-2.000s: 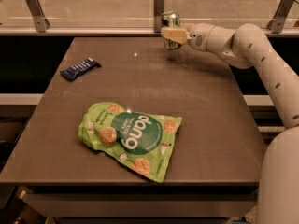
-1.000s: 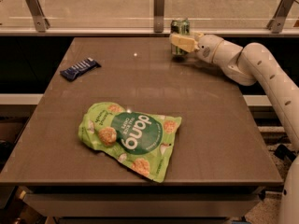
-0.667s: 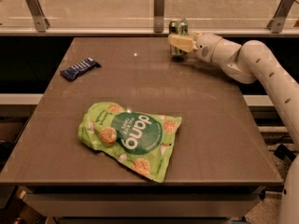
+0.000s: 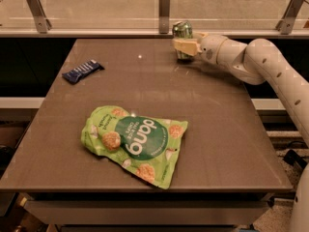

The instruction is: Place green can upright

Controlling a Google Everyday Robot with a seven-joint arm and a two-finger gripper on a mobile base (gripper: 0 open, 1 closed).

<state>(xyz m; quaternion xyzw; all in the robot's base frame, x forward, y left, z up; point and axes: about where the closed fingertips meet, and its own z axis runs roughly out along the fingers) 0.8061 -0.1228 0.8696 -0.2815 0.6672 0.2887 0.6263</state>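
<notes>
The green can (image 4: 182, 30) is a small shiny green drink can with a silver top. It stands upright at the far edge of the brown table (image 4: 217, 129), right of centre. My gripper (image 4: 185, 41) reaches in from the right on the white arm (image 4: 251, 62) and is right at the can, level with its lower half, which it partly hides. The gripper still holds the can.
A large flat green "dang" snack pouch (image 4: 135, 141) lies on the near middle of the table. A dark blue snack bar (image 4: 82, 71) lies at the far left. A glass rail with metal posts (image 4: 164, 8) runs just behind the far edge.
Two seconds ago the gripper held the can a little further left and higher. It has moved it down and a little to the right, where the can stands upright. Almost nothing has moved in the last second.
</notes>
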